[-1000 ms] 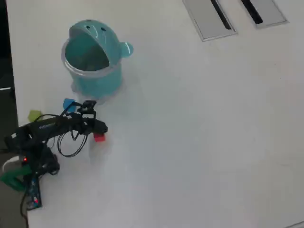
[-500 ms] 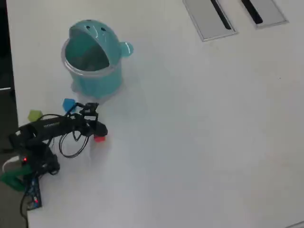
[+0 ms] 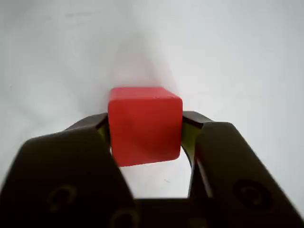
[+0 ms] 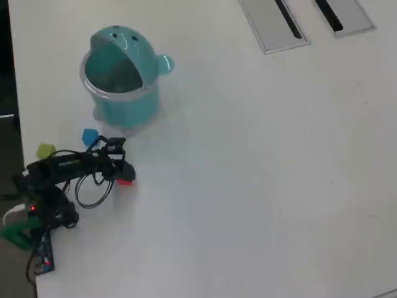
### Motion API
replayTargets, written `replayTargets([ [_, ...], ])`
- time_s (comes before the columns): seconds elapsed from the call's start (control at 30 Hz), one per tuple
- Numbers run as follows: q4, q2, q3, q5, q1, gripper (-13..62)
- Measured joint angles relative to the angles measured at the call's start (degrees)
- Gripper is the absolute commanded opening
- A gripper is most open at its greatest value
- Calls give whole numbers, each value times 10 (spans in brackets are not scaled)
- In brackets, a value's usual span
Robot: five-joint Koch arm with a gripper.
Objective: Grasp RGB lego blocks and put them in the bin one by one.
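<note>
In the wrist view a red block [image 3: 145, 124] fills the space between my gripper's [image 3: 145, 128] two dark fingers, which press on its left and right sides. From overhead, the gripper [image 4: 126, 177] sits low over the white table with only a sliver of the red block [image 4: 125, 181] showing under it. A blue block [image 4: 90, 136] lies just above the arm, and a yellow-green block [image 4: 44, 151] lies to its left. The round teal bin [image 4: 121, 77] with a face on its hooded lid stands upright farther up the table, its mouth open.
Two flat grey panels [image 4: 273, 23] with dark slots lie at the top right. The arm's base and loose black cables [image 4: 93, 186] occupy the lower left near the table's left edge [image 4: 18, 124]. White tabletop stretches to the right.
The gripper has come down a little and closed on the red block, now mostly covered from above.
</note>
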Motion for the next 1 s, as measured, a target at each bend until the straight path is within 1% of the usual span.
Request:
replayTargets([
  [0.03, -1, -3, 0, 0, -2, 192],
  [0.13, -1, -10, -2, 0, -14, 149],
  [0.23, -8, -14, -2, 3, -24, 147],
  [0.3, -10, -16, -3, 4, -25, 120],
  [0.57, -10, -26, -24, 11, -47, 116],
  [0.63, -9, -27, -29, 11, -54, 93],
  [0.73, 1, -27, -39, 20, -69, 92],
  [1.0, 20, -28, -169, 54, -124, 92],
])
